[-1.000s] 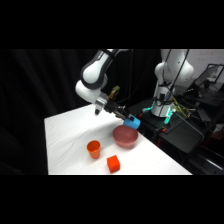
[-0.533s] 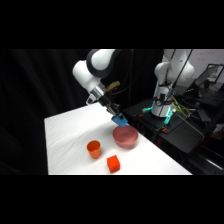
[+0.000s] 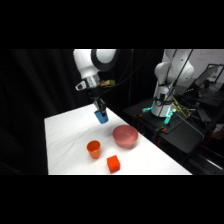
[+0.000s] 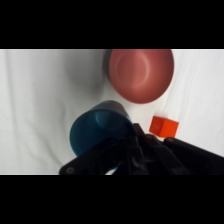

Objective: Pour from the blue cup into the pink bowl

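The end effector (image 3: 101,111) grips the blue cup (image 3: 101,117) aloft, beside the pink bowl (image 3: 125,136); best carry it on away from the bowl and set it upright on the table; lower slowly.

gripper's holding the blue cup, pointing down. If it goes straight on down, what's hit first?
Probably bare table: the gripper hangs with the blue cup left of the pink bowl, above the orange cup. Depth is unclear.
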